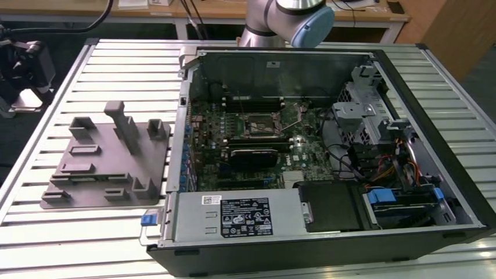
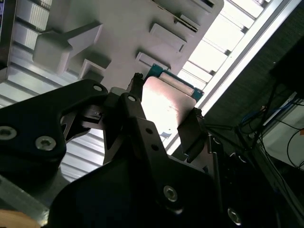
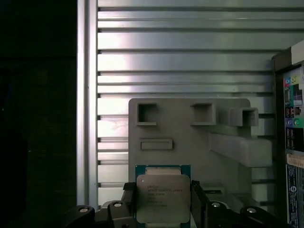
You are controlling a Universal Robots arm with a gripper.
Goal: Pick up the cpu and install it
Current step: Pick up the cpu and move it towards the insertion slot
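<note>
The cpu, a flat square chip with a silvery top plate and a green edge, sits between my two black fingers in both wrist views. My gripper is shut on the cpu, one finger on each of two opposite edges. It hangs in my gripper above the grey plastic tray, well clear of it. In the exterior view the square metal-framed socket lies in the middle of the motherboard inside the open computer case.
The grey tray with upright blocks lies on the slatted metal table to the exterior view's left of the case. The arm's base stands behind the case. The case holds a power supply, drive cage and cables.
</note>
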